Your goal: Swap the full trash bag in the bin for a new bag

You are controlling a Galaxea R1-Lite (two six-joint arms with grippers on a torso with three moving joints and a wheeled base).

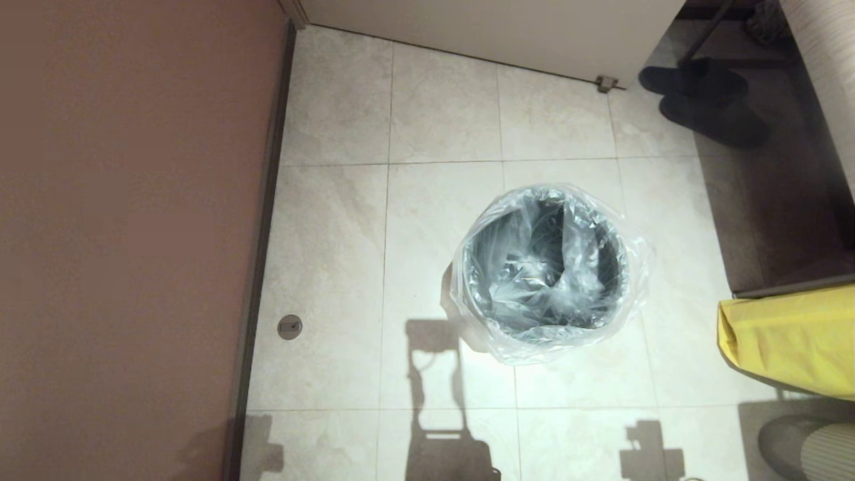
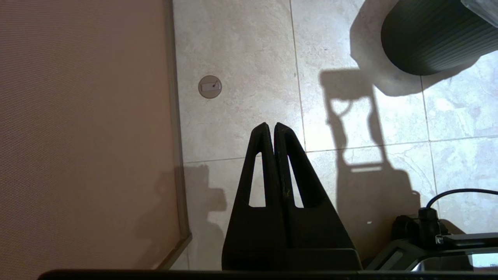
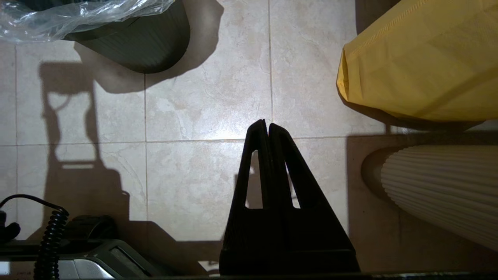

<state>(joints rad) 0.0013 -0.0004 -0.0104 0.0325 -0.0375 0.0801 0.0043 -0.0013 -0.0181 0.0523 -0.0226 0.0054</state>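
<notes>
The round bin [image 1: 611, 264] stands on the tiled floor in the middle of the head view, lined with the new bag [image 1: 534, 267], a crinkly clear plastic folded over its rim and hanging down outside. The bin's dark ribbed wall [image 2: 432, 35] shows in the left wrist view, and again [image 3: 151, 39] in the right wrist view under a fringe of clear bag [image 3: 78, 15]. My left gripper [image 2: 271, 125] is shut and empty above bare tiles, well short of the bin. My right gripper [image 3: 265, 123] is likewise shut with nothing in it. Neither arm shows in the head view, only their shadows.
An opaque yellow bag [image 1: 795, 341] sits at the right, with a pale ribbed cylinder [image 3: 447, 186] beside it. A brown wall [image 1: 133, 234] runs along the left, with a floor door stop [image 1: 289, 327] near it. Dark slippers [image 1: 708, 100] lie at the back right by a white door [image 1: 507, 27].
</notes>
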